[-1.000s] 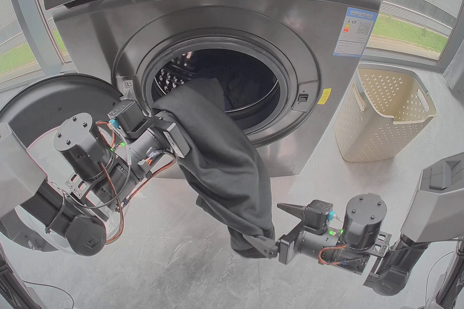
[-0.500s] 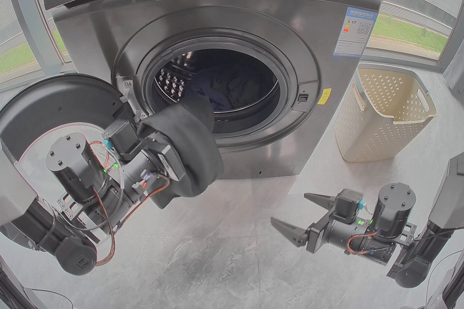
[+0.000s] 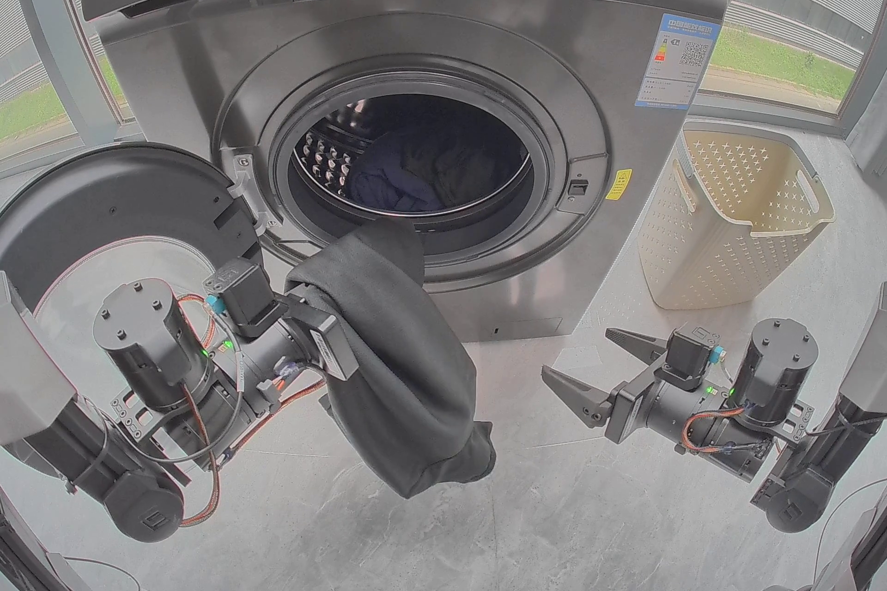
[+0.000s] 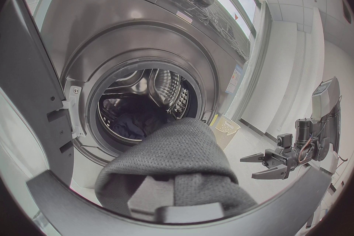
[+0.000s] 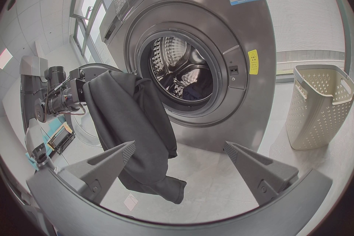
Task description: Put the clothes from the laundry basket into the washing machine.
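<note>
Head view: the silver front-loading washing machine [image 3: 591, 66] stands with its round dark door [image 3: 102, 196] swung open at 9 o'clock of the drum mouth [image 3: 416, 159]. Dark blue clothes [image 3: 397, 177] already lie low in the drum. The left gripper [image 4: 167, 198] is clamped on a dark grey knitted garment [image 3: 407, 380]. The garment sits at 7 o'clock of the drum mouth, outside the machine. Its upper fold lies close to the lower rim of the opening, though contact cannot be made out, and its long tail hangs down toward the grey floor [image 3: 517, 519]. The right gripper [image 3: 582, 355] hangs at 3 o'clock of the garment, well apart from it, its jaws spread wide and holding nothing. The cream perforated plastic laundry basket [image 3: 730, 242] stands at 3 o'clock of the machine, and the part of its inside that shows holds no clothes.

The job looks nearly done: this may be the last piece. Still to do: lift the garment, feed it and its tail through the opening, and release it.
</note>
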Controlling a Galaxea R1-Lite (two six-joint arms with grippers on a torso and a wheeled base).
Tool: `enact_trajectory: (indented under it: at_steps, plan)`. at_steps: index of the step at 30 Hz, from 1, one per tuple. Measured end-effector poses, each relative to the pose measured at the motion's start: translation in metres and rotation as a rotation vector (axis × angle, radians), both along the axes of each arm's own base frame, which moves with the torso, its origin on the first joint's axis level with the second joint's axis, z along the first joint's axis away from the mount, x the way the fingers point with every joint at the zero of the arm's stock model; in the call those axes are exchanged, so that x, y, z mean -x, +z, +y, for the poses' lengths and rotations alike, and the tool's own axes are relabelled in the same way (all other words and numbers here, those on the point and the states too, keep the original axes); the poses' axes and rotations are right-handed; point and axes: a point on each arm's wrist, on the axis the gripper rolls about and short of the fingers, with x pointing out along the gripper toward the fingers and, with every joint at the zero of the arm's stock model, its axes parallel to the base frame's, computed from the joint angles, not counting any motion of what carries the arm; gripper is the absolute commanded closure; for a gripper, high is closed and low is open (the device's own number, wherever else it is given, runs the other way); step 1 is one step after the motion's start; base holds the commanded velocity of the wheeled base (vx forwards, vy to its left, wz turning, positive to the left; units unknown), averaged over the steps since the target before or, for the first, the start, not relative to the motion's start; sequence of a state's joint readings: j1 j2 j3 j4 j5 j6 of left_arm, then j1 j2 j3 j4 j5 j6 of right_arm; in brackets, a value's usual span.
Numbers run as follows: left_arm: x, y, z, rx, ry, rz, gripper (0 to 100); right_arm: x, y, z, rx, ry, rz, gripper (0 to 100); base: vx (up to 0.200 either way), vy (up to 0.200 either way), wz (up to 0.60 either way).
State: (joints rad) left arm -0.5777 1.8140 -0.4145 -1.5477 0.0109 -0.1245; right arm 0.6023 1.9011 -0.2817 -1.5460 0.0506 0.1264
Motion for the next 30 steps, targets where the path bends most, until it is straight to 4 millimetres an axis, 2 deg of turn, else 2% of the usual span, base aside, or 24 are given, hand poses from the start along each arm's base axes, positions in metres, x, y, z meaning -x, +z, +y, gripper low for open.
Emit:
enact_trajectory:
  at_steps: [11,26,30]
  plan:
    - [0.001,-0.007,0.0,-0.034,0.002,0.015,100,0.0,0.0,0.0,-0.005,0.001,0.003,0,0.0,0.0,0.0]
    - [-0.004,-0.018,-0.004,-0.058,-0.001,0.045,100,0.002,0.002,0.002,-0.007,0.011,-0.003,0,0.2,0.0,0.0]
    - [-0.005,-0.02,-0.005,-0.062,-0.004,0.049,100,0.003,0.002,0.002,-0.008,0.012,-0.005,0,0.0,0.0,0.0]
